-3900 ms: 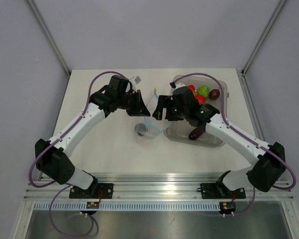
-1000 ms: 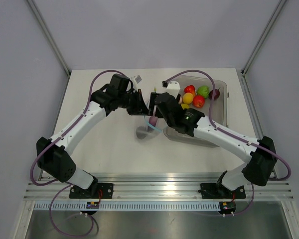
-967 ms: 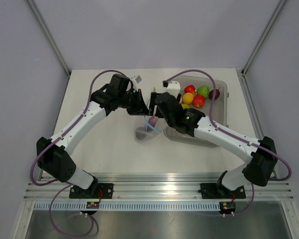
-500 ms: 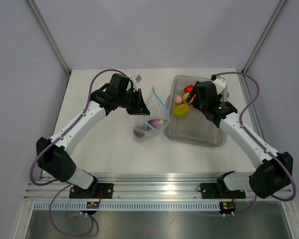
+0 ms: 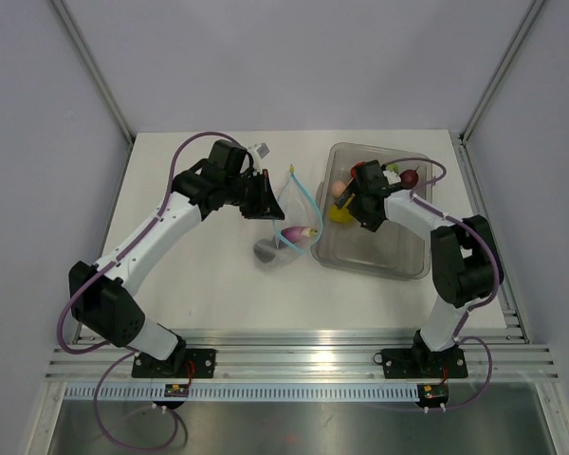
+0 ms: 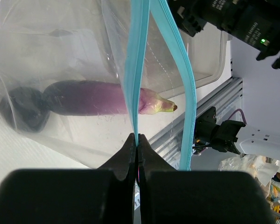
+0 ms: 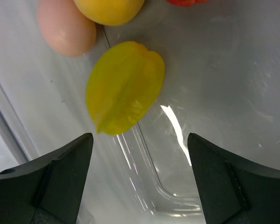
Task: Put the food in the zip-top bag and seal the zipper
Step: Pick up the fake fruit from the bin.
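The clear zip-top bag (image 5: 286, 220) stands open on the table, its light-blue zipper (image 5: 306, 196) spread apart. My left gripper (image 5: 266, 201) is shut on one side of the zipper strip (image 6: 136, 79) and holds the mouth up. The purple eggplant (image 6: 93, 97) and a dark round piece (image 6: 22, 110) lie inside the bag. My right gripper (image 7: 138, 140) is open and empty, low inside the grey bin (image 5: 375, 254), just short of a yellow star-shaped fruit (image 7: 125, 86). A pink piece (image 7: 65, 29) and a yellow round fruit (image 7: 109, 8) lie beyond it.
More food lies at the bin's far end, among it a dark red piece (image 5: 410, 176). The bin's curved wall (image 7: 186, 196) is close under the right fingers. Metal frame posts stand at the table's back corners.
My right arm has left the bag's mouth, leaving the eggplant inside, and has swung back into the bin, dropping low over the yellow fruit. The left gripper has kept its hold.
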